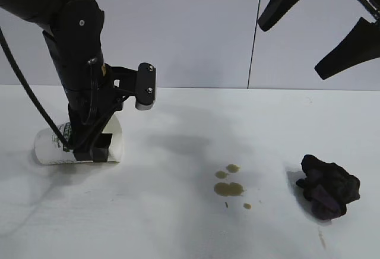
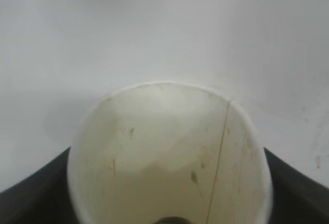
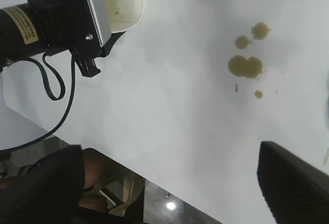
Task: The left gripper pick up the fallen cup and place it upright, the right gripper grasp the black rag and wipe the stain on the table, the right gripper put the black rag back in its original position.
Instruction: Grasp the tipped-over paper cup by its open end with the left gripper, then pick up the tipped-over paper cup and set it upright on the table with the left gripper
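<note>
The white paper cup (image 1: 53, 149) lies on its side at the table's (image 1: 178, 235) left, mouth toward the middle. My left gripper (image 1: 89, 152) reaches down over its mouth end, one black finger (image 2: 31, 193) against each side of the cup (image 2: 169, 152). The cup still rests on the table. The olive-brown stain (image 1: 228, 188) sits near the centre as several blotches. The black rag (image 1: 326, 188) lies crumpled at the right. My right gripper (image 1: 290, 50) hangs high above the rag, open and holding nothing. The right wrist view shows the stain (image 3: 245, 66) and the cup (image 3: 123, 3) in the left gripper.
The table's near edge (image 3: 169, 193) shows in the right wrist view, with a darker floor area beyond it. A grey wall (image 1: 196, 27) stands behind the table. The left arm's cable (image 1: 27, 89) loops down beside the cup.
</note>
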`<state>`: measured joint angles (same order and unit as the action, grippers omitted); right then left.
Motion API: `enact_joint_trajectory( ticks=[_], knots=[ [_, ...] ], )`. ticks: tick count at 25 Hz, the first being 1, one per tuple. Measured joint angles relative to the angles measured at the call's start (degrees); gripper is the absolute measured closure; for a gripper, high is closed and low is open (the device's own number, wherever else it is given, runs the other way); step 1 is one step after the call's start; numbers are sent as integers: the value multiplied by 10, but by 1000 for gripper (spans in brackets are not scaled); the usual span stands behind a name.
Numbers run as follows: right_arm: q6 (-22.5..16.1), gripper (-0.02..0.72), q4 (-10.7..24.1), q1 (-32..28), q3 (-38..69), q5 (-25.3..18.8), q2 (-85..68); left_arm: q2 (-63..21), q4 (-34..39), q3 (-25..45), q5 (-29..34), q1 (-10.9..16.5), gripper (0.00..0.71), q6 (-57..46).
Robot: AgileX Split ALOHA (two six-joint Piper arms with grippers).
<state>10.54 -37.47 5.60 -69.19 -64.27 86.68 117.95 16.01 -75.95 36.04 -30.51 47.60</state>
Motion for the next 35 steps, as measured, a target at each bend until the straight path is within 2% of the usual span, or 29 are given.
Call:
enact_joint_trajectory(
  ticks=[3,6,8,11,13,15,17,19,23,27,30,33,35],
  knots=[
    [0,71,1,0,0,3,0,-25,-49,0,-11,3,193,0],
    [0,71,1,0,0,7,0,-69,-160,0,-33,21,195,3],
    [0,71,1,0,0,8,0,-100,-252,0,-35,47,196,32],
    [0,71,1,0,0,8,0,-140,-421,0,-13,97,200,150],
    [0,71,2,0,0,8,0,-163,-555,0,34,141,200,268],
    [0,71,3,0,0,8,0,-175,-702,0,110,188,200,365],
    [0,71,5,0,0,8,0,-179,-813,2,189,235,200,439],
    [0,71,6,0,0,8,0,-180,-893,9,255,284,200,483],
    [0,71,6,0,0,8,0,-181,-960,49,300,356,200,552],
    [0,71,6,0,0,8,0,-181,-1042,133,301,405,201,670],
    [0,71,6,0,0,8,0,-181,-1106,200,298,417,200,787],
    [0,71,6,0,0,8,0,-177,-1114,246,297,416,203,879],
    [0,71,6,0,0,8,0,-161,-1116,254,298,415,204,898]
  ],
)
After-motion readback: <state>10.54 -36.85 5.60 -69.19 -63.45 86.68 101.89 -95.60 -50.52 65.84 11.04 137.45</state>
